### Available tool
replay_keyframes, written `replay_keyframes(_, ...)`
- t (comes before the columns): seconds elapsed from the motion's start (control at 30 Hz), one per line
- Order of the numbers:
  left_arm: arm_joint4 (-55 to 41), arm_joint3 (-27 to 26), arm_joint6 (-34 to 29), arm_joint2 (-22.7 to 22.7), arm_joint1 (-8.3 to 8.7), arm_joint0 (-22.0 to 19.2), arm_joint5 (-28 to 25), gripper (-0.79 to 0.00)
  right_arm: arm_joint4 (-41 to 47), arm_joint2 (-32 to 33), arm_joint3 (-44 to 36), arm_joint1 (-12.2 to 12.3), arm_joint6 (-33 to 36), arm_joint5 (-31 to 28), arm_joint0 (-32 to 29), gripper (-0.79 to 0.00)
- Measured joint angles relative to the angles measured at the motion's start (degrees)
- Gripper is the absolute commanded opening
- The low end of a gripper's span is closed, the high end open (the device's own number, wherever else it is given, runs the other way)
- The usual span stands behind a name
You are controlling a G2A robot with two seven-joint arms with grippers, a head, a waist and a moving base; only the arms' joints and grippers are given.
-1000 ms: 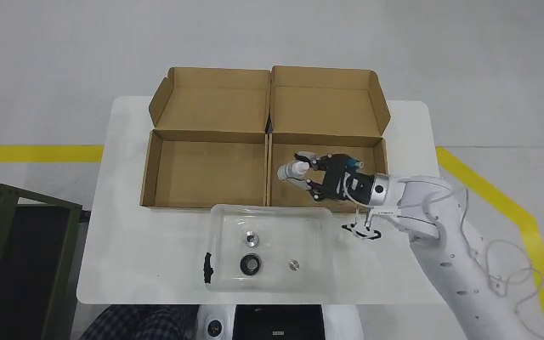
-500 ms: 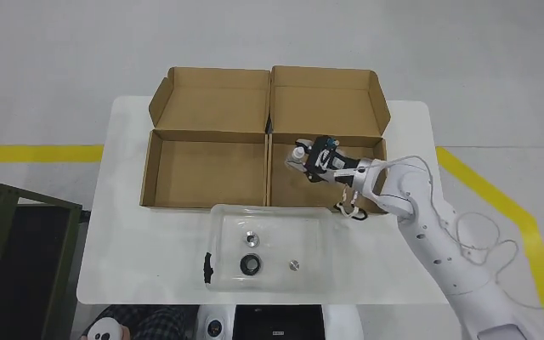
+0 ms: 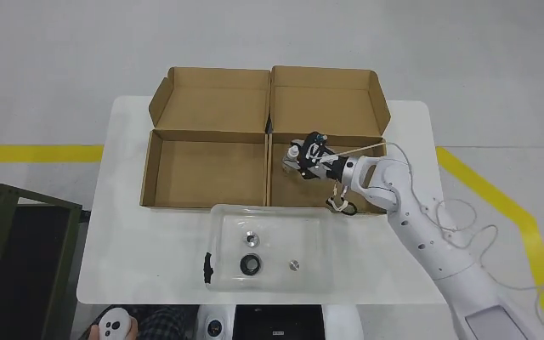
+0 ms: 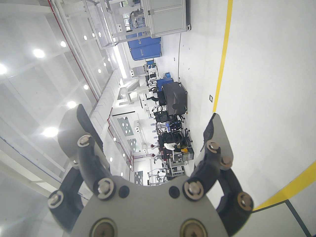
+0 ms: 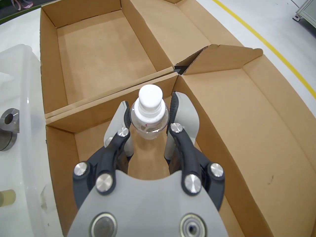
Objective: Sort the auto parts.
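Gripping one small bottle (image 5: 150,118), the right end effector (image 5: 150,104) is clamped on its clear body, a finger on either side. The bottle's long axis runs upright, across the fingers, and its white cap points up. In the top view the cap points up toward the camera. The bottle is at the right box (image 3: 285,191), close to the wall that box shares with the left box (image 3: 204,174); I cannot tell whether it touches the floor.

There are two cardboard boxes, side by side along the far edge, both with lids folded back. One clear bin (image 3: 272,211) sits just beside them toward the near edge. It holds three parts: a metal cylinder (image 3: 249,238), a black ring (image 3: 251,264) and a small round piece (image 3: 293,264). One black piece (image 3: 206,268) sits at the bin's left rim.

The left end effector (image 4: 148,114) has its fingers apart, with nothing between them, pointing out at the room.

Since a second ago, the right end effector and bottle have shifted from the right box's near-left part toward the bench's far edge.
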Motion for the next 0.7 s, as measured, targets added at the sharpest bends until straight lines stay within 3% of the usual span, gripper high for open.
replay_keyframes(0.07, 0.0, 0.0, 0.0, 0.0, 0.0, 0.0, 0.0, 0.0, 0.01, -0.45, 0.75, -0.2, -0.16, -0.03, 0.26, -0.702)
replay_keyframes(0.13, 0.0, 0.0, 0.0, 0.0, 0.0, 0.0, 0.0, 0.0, -0.06, -0.71, 1.28, -0.33, -0.41, -0.24, 0.43, -0.6)
replay_keyframes(0.17, 0.0, 0.0, 0.0, 0.0, 0.0, 0.0, 0.0, 0.0, -0.17, -0.79, 1.64, -0.39, -0.59, -0.33, 0.51, -0.48)
replay_keyframes(0.2, 0.0, 0.0, 0.0, 0.0, 0.0, 0.0, 0.0, 0.0, -0.26, -0.82, 1.88, -0.42, -0.72, -0.36, 0.56, -0.111)
replay_keyframes(0.23, 0.0, 0.0, 0.0, 0.0, 0.0, 0.0, 0.0, 0.0, -0.32, -0.82, 2.07, -0.46, -0.83, -0.39, 0.6, 0.0)
replay_keyframes(0.5, 0.0, 0.0, 0.0, 0.0, 0.0, 0.0, 0.0, 0.0, -0.53, 0.33, 0.42, -0.37, -0.82, -0.62, 0.38, 0.0)
replay_keyframes(0.7, 0.0, 0.0, 0.0, 0.0, 0.0, 0.0, 0.0, 0.0, -1.5, 3.28, -7.54, 0.64, 0.75, -2.7, -2.03, 0.0)
